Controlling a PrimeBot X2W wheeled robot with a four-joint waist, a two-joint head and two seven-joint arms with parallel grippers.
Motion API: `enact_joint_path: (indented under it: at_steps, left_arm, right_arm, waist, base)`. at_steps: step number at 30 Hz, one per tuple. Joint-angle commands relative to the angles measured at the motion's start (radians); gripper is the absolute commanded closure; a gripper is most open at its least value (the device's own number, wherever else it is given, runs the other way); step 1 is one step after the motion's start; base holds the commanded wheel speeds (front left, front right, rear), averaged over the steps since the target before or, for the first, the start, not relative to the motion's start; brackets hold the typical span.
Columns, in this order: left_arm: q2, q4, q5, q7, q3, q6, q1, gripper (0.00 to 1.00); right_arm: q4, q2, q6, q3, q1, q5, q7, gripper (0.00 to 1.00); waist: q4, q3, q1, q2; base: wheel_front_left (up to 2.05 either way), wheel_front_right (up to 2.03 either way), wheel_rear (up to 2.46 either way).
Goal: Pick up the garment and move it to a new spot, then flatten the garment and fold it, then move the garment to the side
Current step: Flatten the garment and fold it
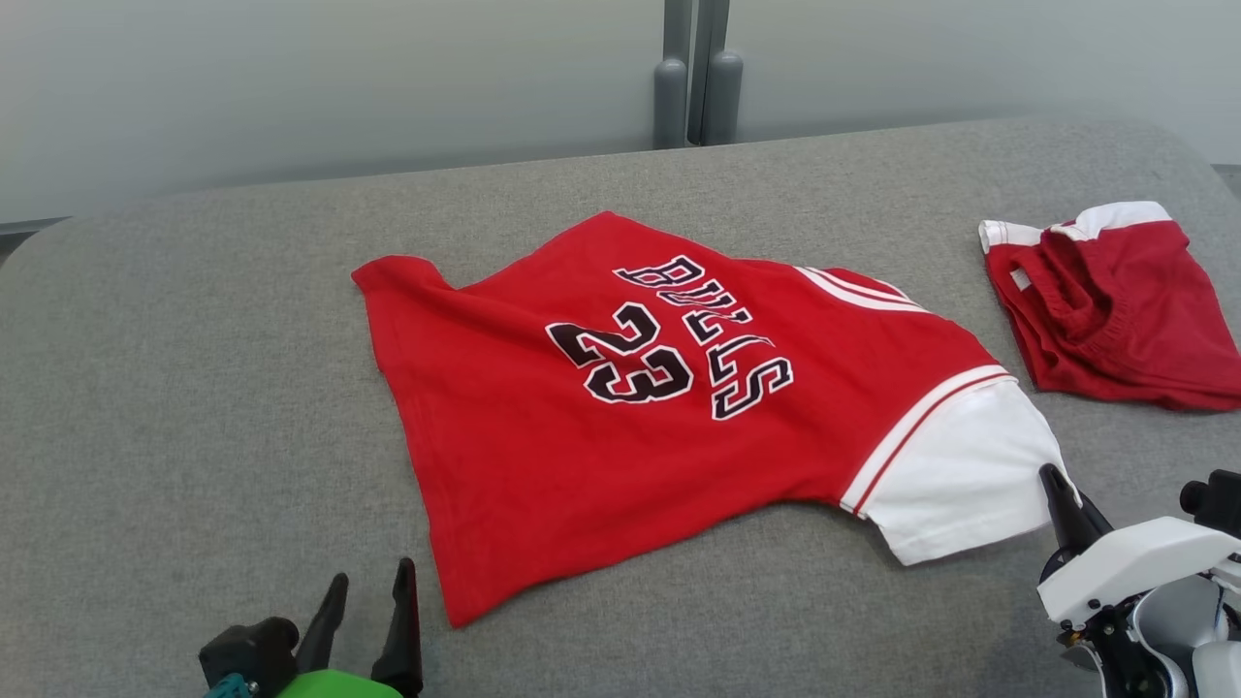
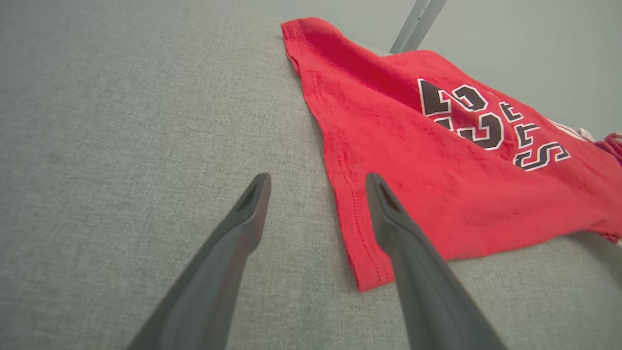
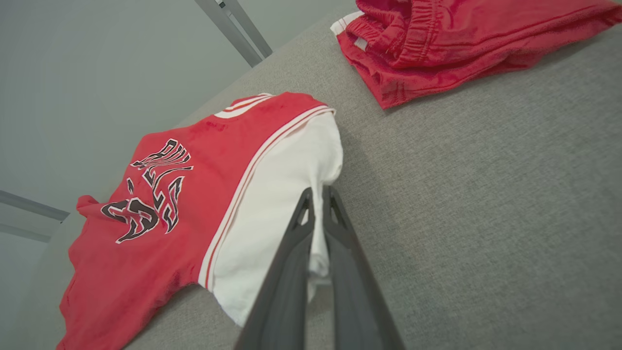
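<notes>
In the head view, a grey table covered with woven fabric (image 1: 194, 388) fills the scene. A red short-sleeved jersey with black-and-white lettering and one white sleeve (image 1: 620, 407) lies spread across its middle, with some wrinkles. At the far right lies a crumpled pair of red shorts with white trim (image 1: 1115, 310), apart from the jersey, with bare table between them. Behind the table stand two grey round posts (image 1: 698, 87) before a pale wall (image 1: 291, 87). Nothing lies between the grippers and the jersey. The left gripper (image 1: 371, 574) rises from the lower left, its dark fingers pointing up, near the jersey's nearest corner. The right gripper (image 1: 1055, 483) comes from the lower right on a white forearm, and its tip meets the outer edge of the white sleeve.

In the left wrist view, the left gripper's jaws stand wide apart and grasp nothing. One finger lies over the hemmed corner of the jersey and the other over bare table (whether they touch, I cannot tell).

In the right wrist view, the two fingers are pressed together and pinch the edge of the white sleeve, with white cloth showing between them. The shorts lie beyond, at the top.
</notes>
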Motion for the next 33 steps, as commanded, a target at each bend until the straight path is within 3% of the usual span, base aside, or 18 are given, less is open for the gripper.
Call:
enact_joint_path:
  at_steps: [1, 12, 24, 32, 33]
  left_arm:
    - [-0.004, 0.009, -0.019, 0.017, -0.007, -0.013, 0.008, 0.00]
    - [-0.051, 0.043, -0.162, 0.178, -0.029, -0.059, 0.031, 0.00]
    - [-0.127, 0.175, -0.348, 0.236, 0.016, -0.120, -0.055, 0.00]
    - [-0.148, 0.290, -0.438, 0.250, 0.033, -0.144, -0.112, 0.00]
    - [-0.151, 0.302, -0.447, 0.250, 0.031, -0.149, -0.117, 0.07]
  right_arm:
    - [0.009, -0.002, 0.000, -0.001, -0.011, 0.006, -0.007, 1.00]
    - [0.063, -0.001, 0.000, 0.033, -0.036, 0.013, -0.054, 1.00]
    - [0.085, -0.001, 0.000, 0.059, -0.062, 0.020, -0.073, 1.00]
    - [0.092, -0.001, 0.000, 0.069, -0.073, 0.023, -0.080, 1.00]
    - [0.092, -0.001, 0.000, 0.071, -0.074, 0.024, -0.081, 1.00]
  waist:
    - [0.002, 0.001, -0.0001, -0.0001]
    - [0.008, 0.004, -0.0001, -0.0001]
    - [-0.016, 0.017, -0.0001, -0.0001]
    - [-0.028, 0.026, -0.0001, -0.0001]
    - [-0.030, 0.026, -0.0001, -0.0001]
  base:
    - [0.00, 0.00, 0.00]
    - [0.00, 0.00, 0.00]
    - [0.00, 0.00, 0.00]
    - [0.00, 0.00, 0.00]
    - [0.00, 0.00, 0.00]
